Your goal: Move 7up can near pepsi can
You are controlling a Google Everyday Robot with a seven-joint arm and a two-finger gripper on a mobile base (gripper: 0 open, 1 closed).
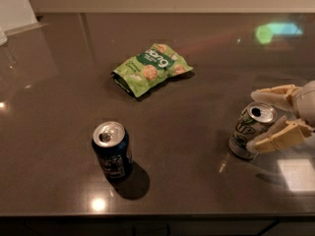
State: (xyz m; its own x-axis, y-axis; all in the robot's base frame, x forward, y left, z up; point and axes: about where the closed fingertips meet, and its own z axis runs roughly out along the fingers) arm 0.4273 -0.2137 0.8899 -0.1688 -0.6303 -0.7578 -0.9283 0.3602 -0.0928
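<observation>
Straddling the 7up can (247,134) at the counter's (206,53) 3 o'clock, claw (252,119) is spread, unclenched. Light, slick, dentable: mid-body grip advised. Pepsi can (112,151) sits at 9 o'clock.

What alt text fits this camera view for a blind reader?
At the right edge, a robot gripper has its fingers open on either side of a 7up can on a dark table. A pepsi can stands well to the left, and a green snack bag lies farther back.
</observation>
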